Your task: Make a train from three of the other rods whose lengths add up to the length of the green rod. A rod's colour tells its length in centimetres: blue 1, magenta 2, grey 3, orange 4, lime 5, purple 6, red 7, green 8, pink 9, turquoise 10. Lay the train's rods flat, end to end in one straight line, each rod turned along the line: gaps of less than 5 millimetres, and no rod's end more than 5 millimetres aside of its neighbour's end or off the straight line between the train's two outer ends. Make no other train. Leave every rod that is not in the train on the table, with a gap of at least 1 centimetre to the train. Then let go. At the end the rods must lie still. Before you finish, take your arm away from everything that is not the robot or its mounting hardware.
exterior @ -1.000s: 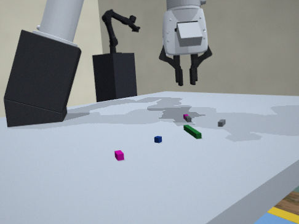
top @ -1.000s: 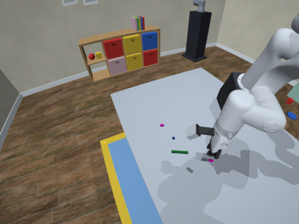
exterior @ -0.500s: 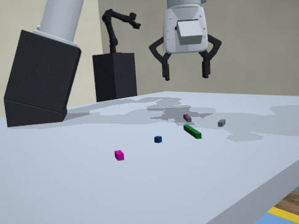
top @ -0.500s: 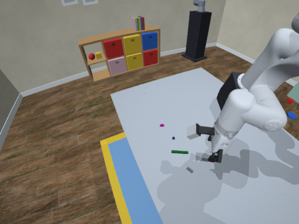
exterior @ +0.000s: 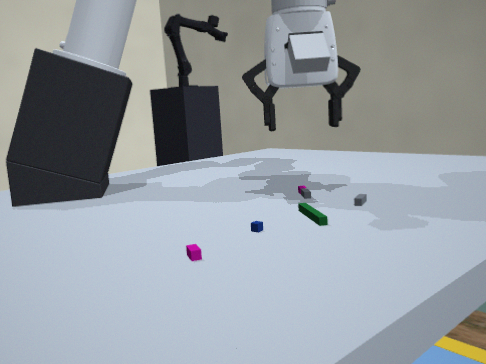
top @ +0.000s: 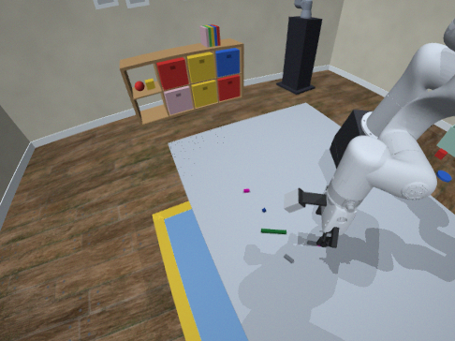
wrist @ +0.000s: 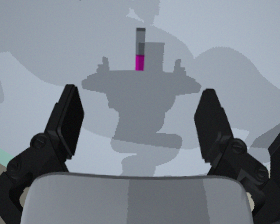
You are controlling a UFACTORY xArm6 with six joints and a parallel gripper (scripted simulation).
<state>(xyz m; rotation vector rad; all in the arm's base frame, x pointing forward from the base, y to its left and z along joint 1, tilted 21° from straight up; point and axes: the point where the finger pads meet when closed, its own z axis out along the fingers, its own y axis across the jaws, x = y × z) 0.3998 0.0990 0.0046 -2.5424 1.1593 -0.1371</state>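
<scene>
My gripper (exterior: 302, 126) (wrist: 139, 100) is open and empty, high above the table. Below it a grey rod (exterior: 306, 193) (wrist: 140, 42) and a magenta rod (exterior: 299, 189) (wrist: 140, 63) lie flat, end to end in one line, with no gap visible. In the top view the arm partly hides this pair. The green rod (top: 273, 231) (exterior: 313, 214) lies near the pair. A second grey rod (top: 288, 259) (exterior: 360, 200) lies apart, turned another way. A blue rod (top: 264, 210) (exterior: 257, 226) and a second magenta rod (top: 246, 190) (exterior: 194, 252) lie separately on the table.
The pale table (top: 243, 158) (exterior: 125, 299) carries the rods. The arm's black base (exterior: 65, 129) stands at its far side in the top view. The arm's shadow covers the area around the grey and magenta pair. A shelf (top: 183, 55) stands by the wall, off the table.
</scene>
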